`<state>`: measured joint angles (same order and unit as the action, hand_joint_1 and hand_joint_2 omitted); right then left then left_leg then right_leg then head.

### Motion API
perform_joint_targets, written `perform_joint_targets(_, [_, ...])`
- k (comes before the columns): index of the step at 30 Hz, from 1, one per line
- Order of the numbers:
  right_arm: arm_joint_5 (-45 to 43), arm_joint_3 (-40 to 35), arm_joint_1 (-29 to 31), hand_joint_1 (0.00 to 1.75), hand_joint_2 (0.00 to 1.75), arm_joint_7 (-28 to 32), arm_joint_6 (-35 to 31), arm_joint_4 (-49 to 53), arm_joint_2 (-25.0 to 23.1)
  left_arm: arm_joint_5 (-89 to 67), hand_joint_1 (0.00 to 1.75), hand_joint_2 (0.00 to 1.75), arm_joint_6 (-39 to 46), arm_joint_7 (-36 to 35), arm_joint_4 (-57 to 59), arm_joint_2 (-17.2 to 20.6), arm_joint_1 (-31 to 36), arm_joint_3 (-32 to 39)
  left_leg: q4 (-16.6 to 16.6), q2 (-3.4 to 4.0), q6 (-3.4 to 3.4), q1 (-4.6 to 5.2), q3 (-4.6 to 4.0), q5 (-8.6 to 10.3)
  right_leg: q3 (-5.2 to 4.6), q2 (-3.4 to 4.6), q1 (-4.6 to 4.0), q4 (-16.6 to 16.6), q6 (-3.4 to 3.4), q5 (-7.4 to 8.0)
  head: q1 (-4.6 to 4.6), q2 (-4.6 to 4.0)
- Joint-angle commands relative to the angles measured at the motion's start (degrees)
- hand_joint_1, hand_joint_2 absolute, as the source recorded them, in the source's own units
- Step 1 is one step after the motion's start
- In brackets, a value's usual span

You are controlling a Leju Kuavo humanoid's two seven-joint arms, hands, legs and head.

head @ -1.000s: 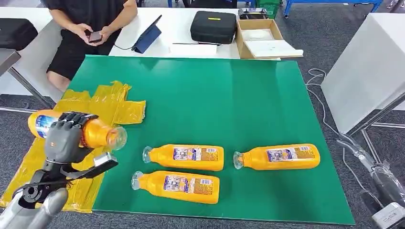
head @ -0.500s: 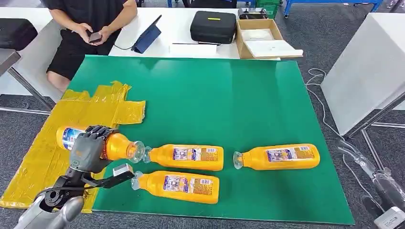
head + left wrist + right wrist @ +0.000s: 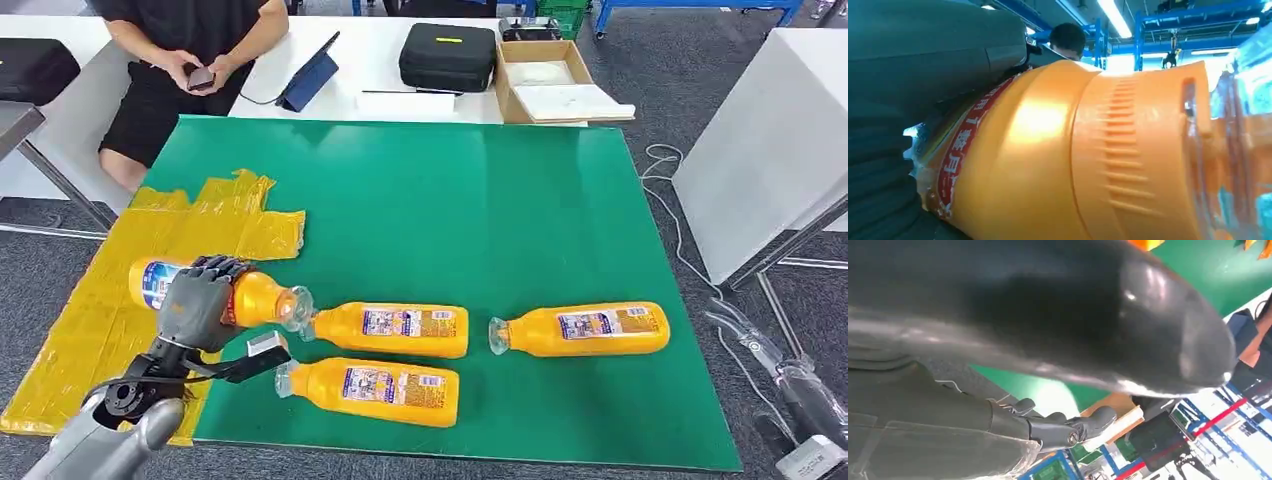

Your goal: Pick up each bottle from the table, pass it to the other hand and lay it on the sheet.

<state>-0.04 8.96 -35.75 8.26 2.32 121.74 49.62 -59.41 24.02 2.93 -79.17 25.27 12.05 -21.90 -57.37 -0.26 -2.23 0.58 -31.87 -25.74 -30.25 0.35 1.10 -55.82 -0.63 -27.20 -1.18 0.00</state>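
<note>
The left hand (image 3: 198, 303) is clamped round an orange plastic juice bottle (image 3: 245, 298); it should keep it level, clear of neighbouring bottles. The right hand is open and empty.

My left hand (image 3: 196, 305) holds one bottle (image 3: 255, 298) over the sheet's (image 3: 90, 330) right edge; three bottles (image 3: 392, 329) lie on the table (image 3: 450, 210) to its right.

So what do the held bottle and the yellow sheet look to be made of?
The bottle in the left hand looks like opaque glossy orange plastic: see-through cap, printed wrap label. The yellow sheet looks like thin plastic film, shiny and crinkled, possibly taped strips.
</note>
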Motion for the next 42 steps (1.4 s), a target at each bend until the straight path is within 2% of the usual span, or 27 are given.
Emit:
perform_joint_targets(1, [0.93,-2.84,0.84,0.00,0.00,-0.19,-0.44,-0.13,-3.06,-0.28,1.45,1.75,-0.82,-1.35,5.68,-2.75,5.33,-2.98,0.05,-0.15,0.16,-0.05,0.01,0.06,0.09,-0.19,-0.05,0.12,0.07,0.04,0.02,0.00])
perform_joint_targets(3, [3.50,-4.49,0.76,0.00,0.00,-0.08,-0.80,0.32,-5.08,-1.09,1.40,1.75,-1.66,-2.31,6.07,-3.67,5.77,-3.18,0.08,-0.24,0.19,-0.07,0.02,0.08,0.14,-0.28,-0.06,0.17,0.09,0.05,0.02,0.00])
perform_joint_targets(7, [9.51,-10.14,5.75,0.00,0.00,-1.98,-0.25,-0.80,-10.22,-5.09,1.19,1.75,-4.66,-5.35,6.99,-7.32,7.51,-4.19,0.12,-0.26,0.14,-0.11,0.05,0.11,0.14,-0.29,-0.10,0.24,0.06,0.08,0.02,0.00])
perform_joint_targets(11, [12.64,-11.88,6.27,0.00,0.00,-3.04,-0.42,-0.41,-12.78,-6.35,0.98,1.75,-6.38,-6.73,7.39,-9.37,8.97,-5.00,0.10,-0.37,0.19,-0.12,-0.02,0.15,0.13,-0.41,-0.11,0.26,0.08,0.10,0.02,0.00])
perform_joint_targets(12, [13.29,-12.29,7.06,0.00,0.00,-3.30,-0.11,-0.73,-13.55,-6.66,0.84,1.75,-7.20,-7.20,7.25,-9.79,9.25,-5.08,0.06,-0.31,0.15,-0.11,-0.04,0.12,0.09,-0.35,-0.11,0.19,0.07,0.07,0.02,0.00])
perform_joint_targets(14, [14.19,-12.85,9.76,0.00,0.00,-3.95,1.03,-1.92,-15.32,-7.39,1.05,1.75,-9.23,-8.51,6.79,-11.05,10.05,-5.09,0.06,-0.28,0.16,-0.10,-0.06,0.12,0.06,-0.31,-0.10,0.18,0.07,0.08,0.02,0.00])
perform_joint_targets(15, [14.53,-12.90,11.02,0.00,0.00,-4.40,1.80,-2.45,-16.12,-8.25,1.01,1.75,-10.53,-9.09,6.87,-11.57,10.84,-5.39,0.05,-0.19,0.14,-0.11,-0.05,0.09,0.06,-0.21,-0.11,0.16,0.06,0.08,0.04,0.00])
perform_joint_targets(16, [14.77,-12.88,11.91,0.00,0.00,-4.68,2.56,-2.74,-16.66,-8.66,1.05,1.75,-11.37,-9.66,7.03,-12.33,11.63,-5.41,0.06,-0.23,0.20,-0.13,-0.07,0.12,0.08,-0.27,-0.13,0.21,0.09,0.12,0.00,0.00])
perform_joint_targets(20, [15.25,-11.25,10.60,0.00,0.00,-5.02,4.34,-1.90,-17.47,-9.20,0.91,1.75,-13.73,-10.47,9.55,-14.43,15.02,-4.77,-0.02,-0.26,0.13,-0.11,-0.11,0.11,0.00,-0.29,-0.11,0.11,-0.03,0.13,0.02,0.00])
perform_joint_targets(22, [15.38,-10.81,9.70,0.00,0.00,-4.74,4.62,-1.52,-17.25,-9.43,0.87,1.75,-14.33,-10.43,10.29,-14.18,16.27,-4.85,-0.05,-0.36,0.14,-0.09,-0.15,0.13,-0.01,-0.39,-0.08,0.10,-0.03,0.11,0.04,0.00])
perform_joint_targets(23, [15.39,-10.72,9.34,0.00,0.00,-4.59,4.62,-1.41,-17.00,-9.62,0.80,1.75,-14.65,-10.49,10.35,-13.90,16.45,-4.82,-0.05,-0.23,0.09,-0.08,-0.12,0.08,-0.01,-0.24,-0.07,0.06,-0.05,0.10,0.02,0.00])
perform_joint_targets(30, [15.21,-10.29,9.12,0.00,0.00,-4.31,4.50,-1.55,-16.61,-9.75,0.87,1.75,-14.80,-10.62,10.15,-13.39,16.60,-4.40,-0.02,-0.18,0.17,-0.07,-0.08,0.09,0.01,-0.21,-0.06,0.07,-0.02,0.12,0.02,0.00])
perform_joint_targets(32, [14.94,-10.57,9.34,0.00,0.00,-4.05,4.77,-1.70,-16.41,-10.88,0.84,1.75,-15.90,-11.83,9.82,-12.95,16.88,-4.19,-0.03,-0.17,0.20,-0.10,-0.08,0.09,0.02,-0.20,-0.09,0.09,0.00,0.13,0.04,0.00])
perform_joint_targets(36, [15.16,-10.83,8.26,0.00,0.00,-3.76,4.23,-1.18,-16.10,-11.39,0.65,1.75,-16.96,-12.93,8.19,-11.50,16.74,-1.32,-0.08,-0.11,0.16,-0.09,-0.13,0.06,-0.06,-0.13,-0.08,0.01,-0.02,0.12,0.02,0.00])
perform_joint_targets(38, [14.52,-10.87,7.02,0.00,0.00,-3.48,3.28,-0.82,-14.71,-12.42,0.65,1.75,-17.56,-13.35,7.62,-10.68,15.92,0.34,-0.08,-0.07,0.16,-0.10,-0.13,0.06,-0.07,-0.09,-0.08,0.01,-0.02,0.12,0.02,0.00])
perform_joint_targets(39, [13.89,-10.90,6.25,0.00,0.00,-3.08,2.68,-0.61,-13.86,-12.41,0.73,1.75,-17.66,-13.38,7.37,-10.65,15.12,1.94,-0.09,-0.08,0.21,-0.12,-0.14,0.06,-0.07,-0.11,-0.10,0.02,0.01,0.13,0.02,0.00])
perform_joint_targets(41, [13.07,-11.39,6.14,0.00,0.00,-2.16,2.20,-0.96,-12.45,-12.88,0.75,1.75,-16.28,-13.06,6.15,-9.70,13.02,5.06,-0.06,0.01,0.20,-0.08,-0.09,0.03,-0.06,-0.03,-0.07,0.01,0.00,0.12,0.02,0.00])
perform_joint_targets(42, [12.99,-11.68,6.97,0.00,0.00,-1.97,2.45,-1.53,-12.73,-13.31,0.68,1.75,-15.97,-12.80,5.59,-9.16,12.22,6.22,-0.04,0.07,0.15,-0.05,-0.07,0.02,-0.05,0.04,-0.04,0.00,-0.02,0.11,0.02,0.00])
